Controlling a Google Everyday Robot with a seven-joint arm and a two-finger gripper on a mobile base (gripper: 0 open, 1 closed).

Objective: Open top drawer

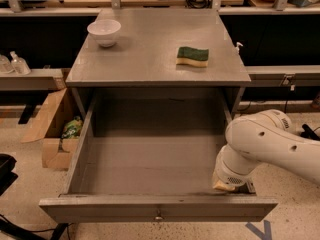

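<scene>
The top drawer (150,169) is the wide grey drawer of the cabinet. It stands pulled far out, and its plain grey inside is bare. Its flat front (100,210) runs along the bottom of the view, with a small round metallic knob (158,216) at centre. My white arm (270,144) reaches in from the right. My gripper (227,186) is at the arm's lower end, at the drawer's front right corner just behind the front panel.
On the cabinet top (150,59) sit a white bowl (104,31) at back left and a green and yellow sponge (192,56) at right. A cardboard box (52,129) stands on the floor to the left. Shelving runs behind.
</scene>
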